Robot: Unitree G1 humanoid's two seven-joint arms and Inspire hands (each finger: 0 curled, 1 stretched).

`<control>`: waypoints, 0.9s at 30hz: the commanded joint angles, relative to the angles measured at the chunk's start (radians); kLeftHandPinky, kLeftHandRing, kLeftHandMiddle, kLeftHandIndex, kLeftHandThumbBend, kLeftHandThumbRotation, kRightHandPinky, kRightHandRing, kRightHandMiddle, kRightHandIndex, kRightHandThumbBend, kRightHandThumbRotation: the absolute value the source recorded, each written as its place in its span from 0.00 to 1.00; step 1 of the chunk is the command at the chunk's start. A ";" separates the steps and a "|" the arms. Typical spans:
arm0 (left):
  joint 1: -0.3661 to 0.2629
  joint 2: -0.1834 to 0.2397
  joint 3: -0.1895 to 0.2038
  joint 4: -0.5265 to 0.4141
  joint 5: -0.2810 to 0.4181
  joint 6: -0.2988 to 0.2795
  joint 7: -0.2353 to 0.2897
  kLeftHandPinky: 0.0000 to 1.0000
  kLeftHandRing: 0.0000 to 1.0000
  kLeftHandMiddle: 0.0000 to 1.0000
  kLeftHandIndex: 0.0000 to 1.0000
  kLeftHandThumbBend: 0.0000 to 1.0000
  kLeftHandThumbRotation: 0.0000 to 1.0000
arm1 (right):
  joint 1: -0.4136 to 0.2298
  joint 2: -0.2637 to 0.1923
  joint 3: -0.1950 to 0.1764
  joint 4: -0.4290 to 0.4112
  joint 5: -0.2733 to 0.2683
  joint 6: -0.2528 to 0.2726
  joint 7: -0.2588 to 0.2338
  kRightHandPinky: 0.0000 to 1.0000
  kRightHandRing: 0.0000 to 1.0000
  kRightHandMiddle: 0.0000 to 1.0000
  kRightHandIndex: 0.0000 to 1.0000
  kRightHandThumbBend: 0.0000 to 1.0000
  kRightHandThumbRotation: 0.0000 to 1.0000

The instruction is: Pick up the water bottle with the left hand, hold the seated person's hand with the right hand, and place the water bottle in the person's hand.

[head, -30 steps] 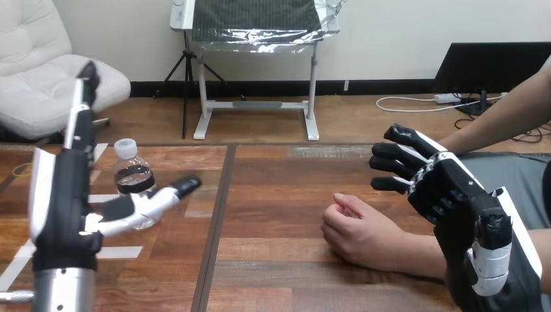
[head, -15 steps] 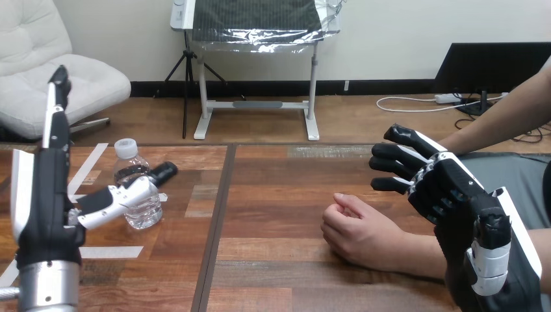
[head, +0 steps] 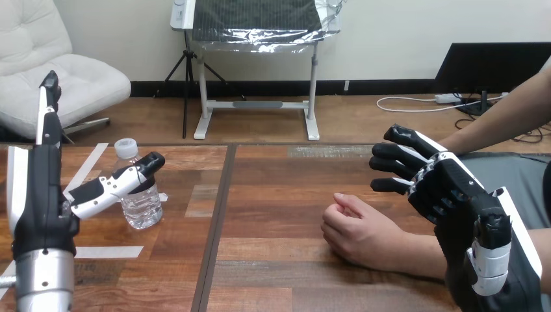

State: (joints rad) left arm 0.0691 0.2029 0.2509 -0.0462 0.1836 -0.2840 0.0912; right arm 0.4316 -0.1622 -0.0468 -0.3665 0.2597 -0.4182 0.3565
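A clear water bottle (head: 141,203) with a white cap stands upright on the left part of the wooden table (head: 279,188). My left hand (head: 40,201) is upright just left of it, open, fingers straight up. Its thumb (head: 114,186) reaches across the front of the bottle without closing on it. The person's hand (head: 358,233) rests as a loose fist on the table right of centre. My right hand (head: 449,188) hovers open to the right of it, over the person's forearm, fingers slightly bent and pointing left, apart from the fist.
White tape strips (head: 109,251) lie on the table near my left arm. A dark seam (head: 217,221) runs down the table between the bottle and the fist. The person's other arm (head: 513,110) stretches across the upper right.
My left hand has moved left, and its thumb has drawn back from the bottle's right side to lie across its front. The bottle, the fist and my right hand have stayed put.
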 commanded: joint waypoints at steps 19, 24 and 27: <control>-0.216 0.088 -0.008 0.255 -0.025 -0.008 -0.010 0.95 1.00 1.00 1.00 1.00 0.28 | -0.049 -0.004 -0.004 -0.013 0.020 -0.009 0.004 0.71 0.79 0.80 0.83 1.00 1.00; -0.256 0.096 -0.015 0.323 -0.031 -0.018 -0.011 0.94 1.00 1.00 1.00 1.00 0.28 | -0.048 -0.005 -0.004 -0.018 0.021 -0.001 0.002 0.71 0.79 0.80 0.83 1.00 1.00; -0.282 0.099 -0.015 0.370 -0.042 -0.033 -0.016 0.94 1.00 1.00 1.00 1.00 0.27 | -0.049 -0.006 -0.005 -0.017 0.021 -0.003 0.003 0.71 0.79 0.80 0.83 1.00 1.00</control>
State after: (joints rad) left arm -0.1075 0.2774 0.2497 0.2553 0.1596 -0.2734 0.0812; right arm 0.4316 -0.1624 -0.0468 -0.3665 0.2700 -0.4182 0.3581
